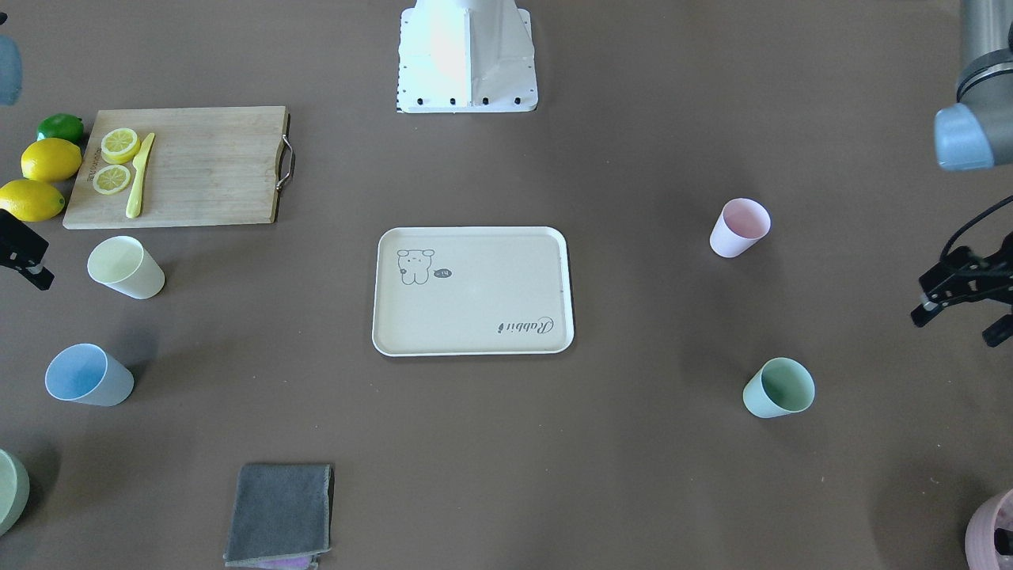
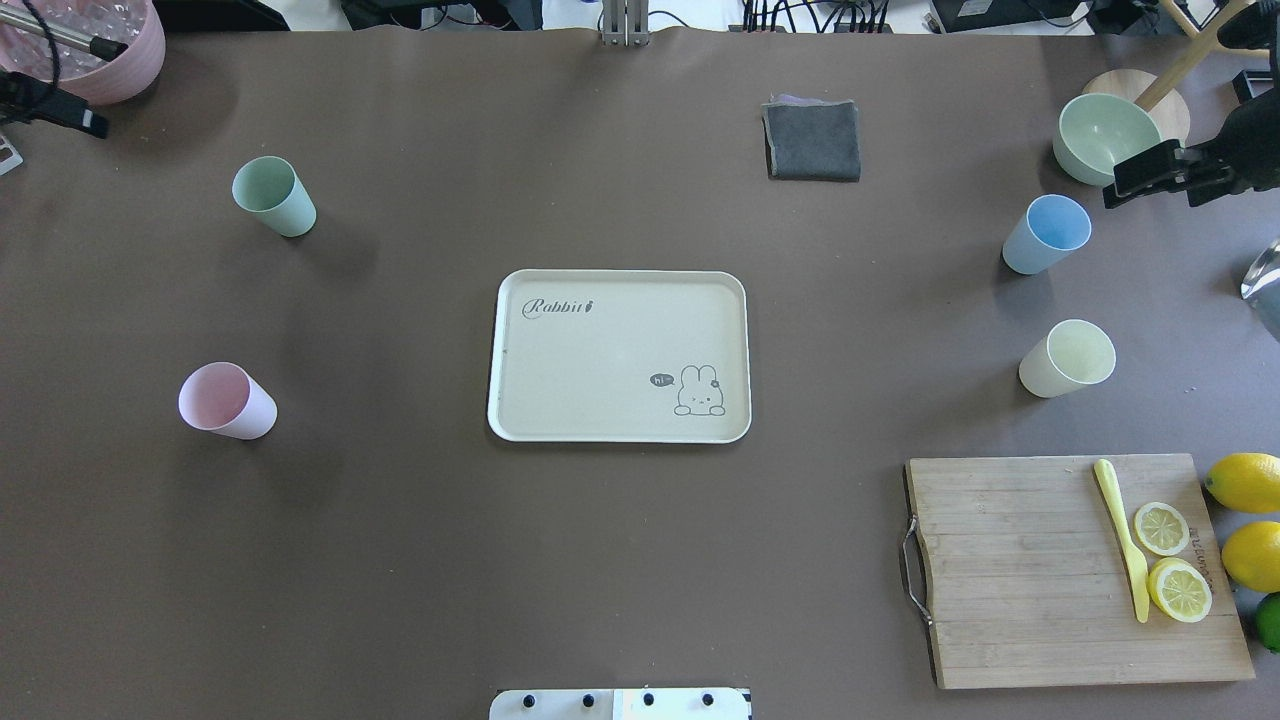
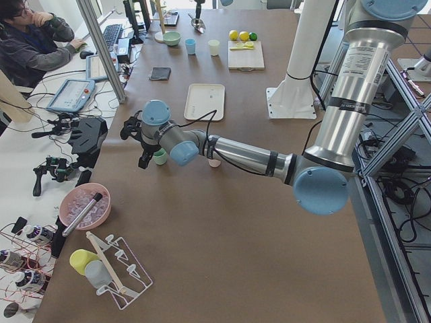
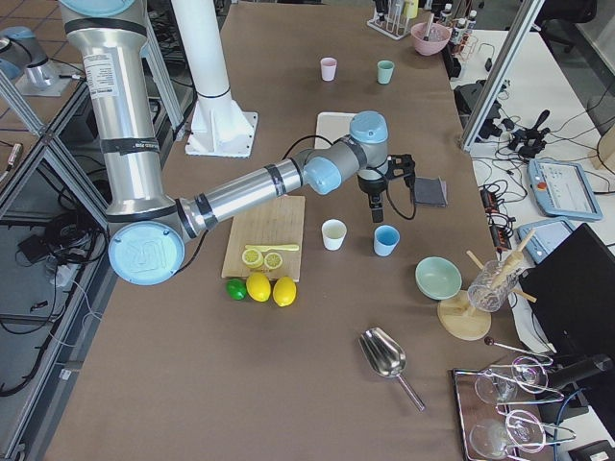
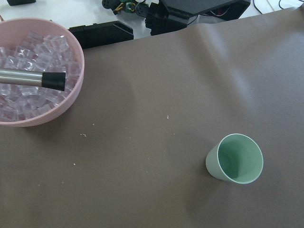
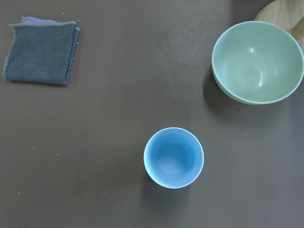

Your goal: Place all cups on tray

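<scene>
Brown desk (image 2: 640, 560), tray (image 2: 600, 370) bare; first pick pending; left tool (image 1: 954, 328) spread, empty; right tool (image 2: 1160, 172) spread, empty, must lower onto blue cup (image 6: 174, 157).

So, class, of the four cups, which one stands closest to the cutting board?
The pale yellow cup, just beyond the cutting board. The blue cup stands farther off; the pink cup and green cup are across the tray.

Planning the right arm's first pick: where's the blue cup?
Overhead view: blue cup stands upright on the right side, between the green bowl and the yellow cup, off the tray.
</scene>
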You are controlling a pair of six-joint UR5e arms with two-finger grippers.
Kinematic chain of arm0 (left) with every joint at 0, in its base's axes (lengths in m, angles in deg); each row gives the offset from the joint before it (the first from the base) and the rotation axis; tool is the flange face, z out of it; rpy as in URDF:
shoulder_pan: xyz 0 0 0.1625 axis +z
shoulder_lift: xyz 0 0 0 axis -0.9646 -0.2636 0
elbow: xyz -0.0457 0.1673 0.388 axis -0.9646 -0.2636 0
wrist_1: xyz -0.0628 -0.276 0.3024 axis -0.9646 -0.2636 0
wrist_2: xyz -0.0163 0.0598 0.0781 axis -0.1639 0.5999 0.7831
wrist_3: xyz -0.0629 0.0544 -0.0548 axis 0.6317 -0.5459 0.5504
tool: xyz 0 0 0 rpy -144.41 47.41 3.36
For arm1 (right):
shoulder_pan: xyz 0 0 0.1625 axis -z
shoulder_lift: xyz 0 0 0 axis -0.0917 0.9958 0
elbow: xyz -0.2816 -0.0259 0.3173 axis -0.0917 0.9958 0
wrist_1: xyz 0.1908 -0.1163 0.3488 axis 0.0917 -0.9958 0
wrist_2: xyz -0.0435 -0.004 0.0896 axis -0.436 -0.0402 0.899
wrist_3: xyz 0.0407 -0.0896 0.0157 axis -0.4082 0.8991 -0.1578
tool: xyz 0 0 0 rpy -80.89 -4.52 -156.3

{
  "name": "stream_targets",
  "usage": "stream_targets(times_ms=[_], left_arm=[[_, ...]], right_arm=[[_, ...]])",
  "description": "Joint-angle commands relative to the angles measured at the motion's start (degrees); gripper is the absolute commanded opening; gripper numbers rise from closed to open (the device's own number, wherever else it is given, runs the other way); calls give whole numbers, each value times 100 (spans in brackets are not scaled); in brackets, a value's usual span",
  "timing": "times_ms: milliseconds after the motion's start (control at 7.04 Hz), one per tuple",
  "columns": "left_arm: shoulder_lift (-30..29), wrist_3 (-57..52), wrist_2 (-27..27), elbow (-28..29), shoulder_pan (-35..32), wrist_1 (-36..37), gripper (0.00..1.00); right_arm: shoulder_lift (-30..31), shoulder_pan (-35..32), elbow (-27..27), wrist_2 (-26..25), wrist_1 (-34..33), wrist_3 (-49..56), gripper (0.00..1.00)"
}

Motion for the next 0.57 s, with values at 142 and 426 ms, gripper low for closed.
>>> stream_targets(times_ms=[142,426], left_arm=[[-724,262,681,943,726,-3,97],[-777,253,719,1162,815,-264,88]], right_arm=[[0,153,33,-94,30,-36,100],[9,153,33,-94,38,-27,100]])
